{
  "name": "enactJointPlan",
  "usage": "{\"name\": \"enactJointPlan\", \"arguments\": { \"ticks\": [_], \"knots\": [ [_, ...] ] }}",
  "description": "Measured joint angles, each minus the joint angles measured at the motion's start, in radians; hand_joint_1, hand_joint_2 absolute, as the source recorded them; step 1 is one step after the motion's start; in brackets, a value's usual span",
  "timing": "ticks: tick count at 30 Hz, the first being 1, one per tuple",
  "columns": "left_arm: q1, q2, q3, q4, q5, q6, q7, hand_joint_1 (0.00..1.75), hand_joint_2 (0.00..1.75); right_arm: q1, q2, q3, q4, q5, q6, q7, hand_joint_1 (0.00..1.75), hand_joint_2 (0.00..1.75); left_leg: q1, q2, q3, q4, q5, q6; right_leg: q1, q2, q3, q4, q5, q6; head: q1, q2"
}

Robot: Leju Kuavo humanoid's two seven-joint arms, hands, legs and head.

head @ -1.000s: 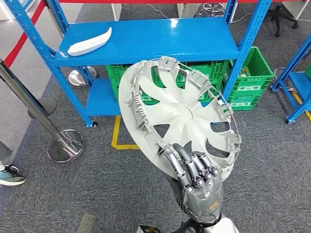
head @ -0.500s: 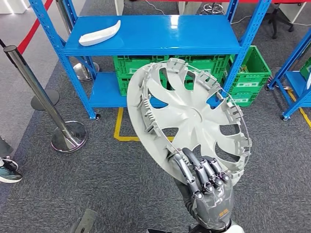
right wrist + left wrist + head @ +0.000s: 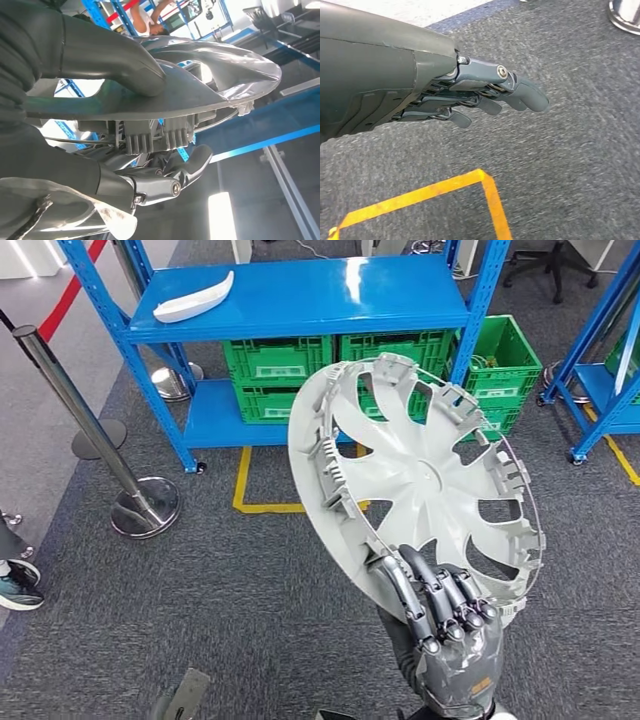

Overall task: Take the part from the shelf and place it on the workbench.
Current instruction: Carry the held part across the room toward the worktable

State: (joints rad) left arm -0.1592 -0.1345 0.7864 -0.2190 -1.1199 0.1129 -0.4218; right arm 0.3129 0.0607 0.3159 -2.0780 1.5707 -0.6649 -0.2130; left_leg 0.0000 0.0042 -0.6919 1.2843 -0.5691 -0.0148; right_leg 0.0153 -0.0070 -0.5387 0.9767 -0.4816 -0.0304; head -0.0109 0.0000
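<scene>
Grey carpet (image 3: pixel 189 610), blue shelf (image 3: pixel 302 300); right robot hand (image 3: pixel 445 630) grips wheel cover (image 3: pixel 423 480); left robot hand (image 3: pixel 486 95) empty, extended.

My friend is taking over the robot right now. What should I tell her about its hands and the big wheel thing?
Right hand: grips the grey wheel cover by its lower rim, holding it tilted over the carpet.
Left hand: holds nothing, fingers stretched out above the floor.
Done: the wheel cover is off the blue shelf.
Left: carry it to the workbench and set it down.
A white part lies on the shelf.
</scene>
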Motion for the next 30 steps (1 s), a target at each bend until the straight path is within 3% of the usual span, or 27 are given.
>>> {"name": "enactJointPlan", "arguments": {
  "ticks": [1, 3, 5, 7, 9, 10, 11, 13, 15, 16, 19, 21, 24, 26, 28, 30],
  "knots": [
    [-0.001, 0.000, -0.002, 0.000, 0.000, 0.000, 0.000, 0.00, 1.75, 0.004, 0.001, -0.003, -0.003, 0.000, 0.000, -0.004, 1.75, 1.75, -0.003, 0.000, 0.024, -0.002, 0.027, 0.005, 0.003, 0.000, -0.016, 0.004, 0.009, 0.000, 0.000, 0.000],
    [-0.003, 0.000, -0.008, 0.000, -0.002, 0.001, 0.002, 0.00, 1.75, 0.012, 0.005, -0.010, -0.008, 0.000, 0.000, -0.011, 1.75, 1.75, -0.013, -0.002, 0.117, -0.106, 0.075, 0.027, 0.007, 0.001, -0.040, 0.011, 0.024, 0.000, 0.000, 0.000],
    [-0.008, 0.003, -0.013, 0.000, -0.002, 0.003, 0.004, 0.00, 1.75, 0.018, 0.010, -0.015, -0.014, 0.000, 0.000, -0.015, 1.75, 1.75, -0.022, -0.004, 0.215, -0.249, 0.063, 0.050, 0.007, 0.000, -0.050, 0.015, 0.037, 0.005, 0.001, 0.000],
    [-0.012, 0.005, -0.015, -0.001, -0.002, 0.005, 0.005, 0.00, 1.75, 0.022, 0.016, -0.019, -0.020, 0.000, 0.000, -0.019, 1.75, 1.75, -0.028, -0.004, 0.252, -0.320, 0.042, 0.061, 0.003, -0.003, -0.057, 0.014, 0.053, 0.014, 0.000, 0.000],
    [-0.013, 0.000, -0.016, -0.001, -0.003, 0.006, 0.006, 0.00, 1.75, 0.026, 0.022, -0.025, -0.026, 0.000, 0.000, -0.022, 1.75, 1.75, -0.024, 0.000, 0.247, -0.342, 0.055, 0.062, 0.003, -0.001, -0.071, 0.018, 0.058, 0.023, -0.001, 0.000],
    [-0.014, -0.001, -0.016, -0.001, -0.004, 0.006, 0.006, 0.00, 1.75, 0.028, 0.023, -0.028, -0.029, 0.000, 0.000, -0.024, 1.75, 1.75, -0.020, 0.002, 0.241, -0.349, 0.066, 0.061, 0.003, 0.002, -0.084, 0.037, 0.042, 0.028, 0.001, 0.000],
    [-0.014, -0.003, -0.017, -0.001, -0.006, 0.006, 0.006, 0.00, 1.75, 0.031, 0.024, -0.031, -0.032, 0.000, 0.000, -0.026, 1.75, 1.75, -0.016, 0.005, 0.234, -0.355, 0.077, 0.059, 0.001, 0.004, -0.103, 0.078, 0.012, 0.034, 0.002, 0.000],
    [-0.014, -0.005, -0.019, -0.001, -0.009, 0.006, 0.007, 0.00, 1.75, 0.037, 0.026, -0.037, -0.034, 0.000, 0.000, -0.032, 1.75, 1.75, -0.015, 0.009, 0.214, -0.354, 0.092, 0.057, -0.009, 0.006, -0.153, 0.211, -0.069, 0.048, 0.004, 0.000],
    [-0.014, -0.008, -0.022, -0.001, -0.012, 0.005, 0.008, 0.00, 1.75, 0.046, 0.030, -0.043, -0.035, -0.001, 0.000, -0.037, 1.75, 1.75, -0.013, 0.014, 0.196, -0.350, 0.103, 0.051, -0.019, 0.005, -0.171, 0.297, -0.106, 0.061, 0.004, 0.000],
    [-0.014, -0.010, -0.024, -0.001, -0.013, 0.005, 0.008, 0.00, 1.75, 0.049, 0.031, -0.046, -0.036, -0.001, 0.000, -0.039, 1.75, 1.75, -0.011, 0.016, 0.188, -0.346, 0.108, 0.048, -0.025, 0.005, -0.151, 0.285, -0.098, 0.068, 0.004, 0.000],
    [-0.015, -0.013, -0.033, -0.001, -0.015, 0.004, 0.008, 0.00, 1.75, 0.055, 0.037, -0.052, -0.038, -0.002, 0.000, -0.043, 1.75, 1.75, -0.004, 0.019, 0.166, -0.318, 0.108, 0.033, -0.037, -0.003, -0.020, 0.089, -0.041, 0.083, 0.006, 0.000],
    [-0.015, -0.014, -0.037, -0.001, -0.018, 0.004, 0.009, 0.00, 1.75, 0.058, 0.042, -0.058, -0.042, -0.003, 0.000, -0.047, 1.75, 1.75, -0.006, 0.020, 0.149, -0.297, 0.106, 0.020, -0.037, -0.003, 0.015, 0.028, -0.036, 0.074, 0.008, 0.000],
    [-0.013, -0.015, -0.041, -0.001, -0.022, 0.004, 0.009, 0.00, 1.75, 0.067, 0.051, -0.065, -0.049, -0.002, 0.000, -0.051, 1.75, 1.75, -0.004, 0.019, 0.138, -0.286, 0.106, 0.006, -0.033, 0.002, 0.005, 0.034, -0.028, 0.048, 0.009, 0.000],
    [-0.013, -0.016, -0.044, -0.001, -0.026, 0.003, 0.009, 0.00, 1.75, 0.072, 0.059, -0.069, -0.054, -0.002, 0.000, -0.054, 1.75, 1.75, -0.001, 0.013, 0.115, -0.234, 0.064, -0.003, -0.035, 0.004, -0.002, 0.033, -0.021, 0.035, 0.007, 0.000],
    [-0.013, -0.018, -0.047, -0.001, -0.030, 0.003, 0.010, 0.00, 1.75, 0.076, 0.067, -0.072, -0.059, -0.001, 0.000, -0.057, 1.75, 1.75, 0.000, 0.007, 0.065, -0.111, -0.011, -0.009, -0.033, 0.006, -0.011, 0.034, -0.014, 0.025, 0.006, 0.000],
    [-0.011, -0.020, -0.050, -0.001, -0.031, 0.003, 0.011, 0.00, 1.75, 0.081, 0.072, -0.075, -0.061, -0.001, 0.000, -0.060, 1.75, 1.75, 0.000, 0.006, 0.027, -0.008, -0.050, -0.008, -0.028, 0.010, -0.020, 0.034, -0.009, 0.021, 0.006, 0.000]
  ]
}}
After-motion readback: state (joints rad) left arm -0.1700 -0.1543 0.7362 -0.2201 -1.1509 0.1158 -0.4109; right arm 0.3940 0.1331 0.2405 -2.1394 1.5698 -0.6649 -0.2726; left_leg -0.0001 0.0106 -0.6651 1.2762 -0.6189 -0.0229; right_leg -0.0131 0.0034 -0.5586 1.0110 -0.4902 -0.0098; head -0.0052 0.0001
